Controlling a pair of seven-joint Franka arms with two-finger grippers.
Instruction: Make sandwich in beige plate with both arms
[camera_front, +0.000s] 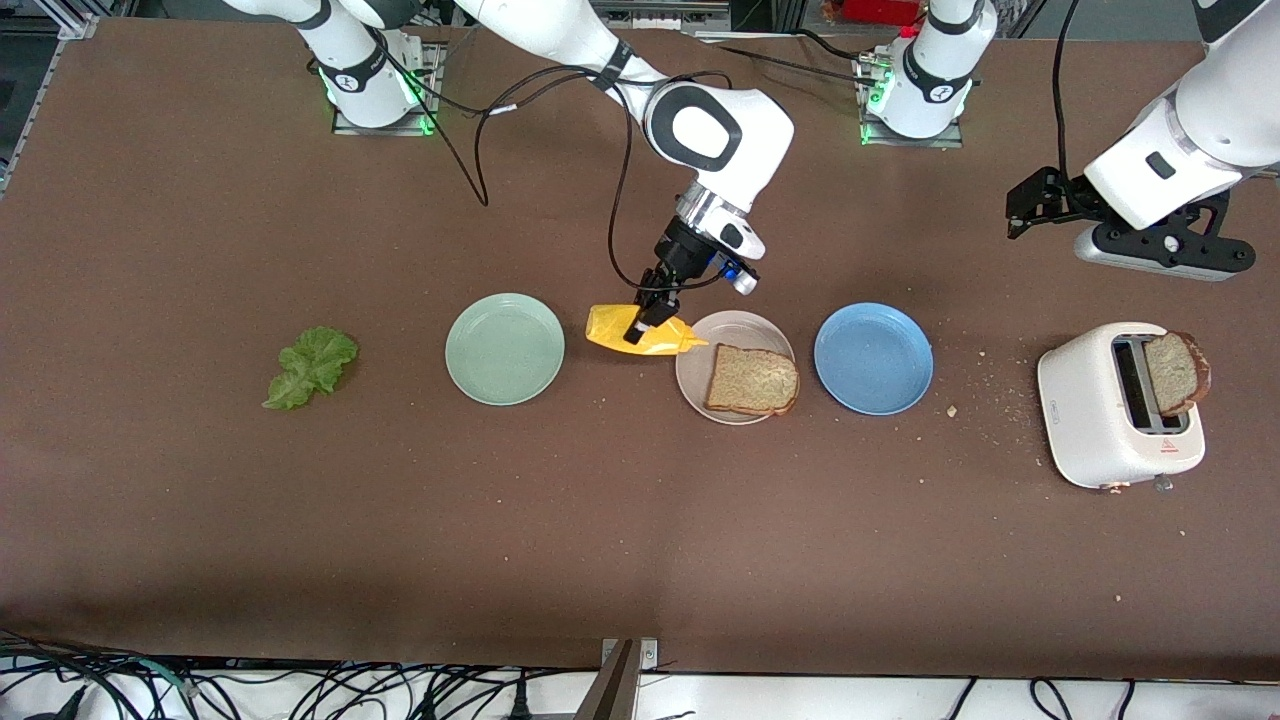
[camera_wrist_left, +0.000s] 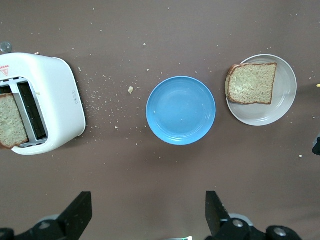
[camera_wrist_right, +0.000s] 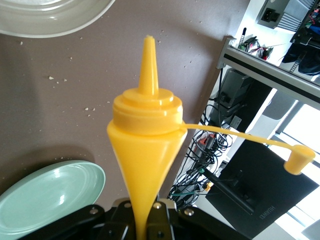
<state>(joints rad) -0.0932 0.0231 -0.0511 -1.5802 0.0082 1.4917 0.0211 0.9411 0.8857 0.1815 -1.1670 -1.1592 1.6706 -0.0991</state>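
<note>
- Front view: the right gripper (camera_front: 640, 326) has its jaws clamped on a yellow squeeze bottle (camera_front: 645, 333), held tipped over sideways with its nozzle reaching the rim of the beige plate (camera_front: 700, 345).
- One bread slice (camera_front: 753, 381) lies on that plate, on the part nearer the front camera.
- The mint-green plate (camera_front: 505, 349) sits beside the bottle toward the right arm's end of the surface (camera_front: 600, 520), and the lettuce leaf (camera_front: 312, 366) lies alone farther toward that end.
- The blue plate (camera_front: 873, 358) is just beside the beige plate toward the left arm's end; the white toaster (camera_front: 1118, 405) stands farther that way, a second bread slice (camera_front: 1176, 373) sticking out of one slot.
- The left gripper (camera_front: 1022, 213) waits in the air over bare surface.
- Left wrist view: the left gripper's jaws stand wide apart, holding nothing, over the surface near the blue plate.
- Right wrist view: the bottle's cone-shaped neck rises out of the closed jaws, its cap (camera_wrist_right: 298, 159) hanging loose on a thin strap.
</note>
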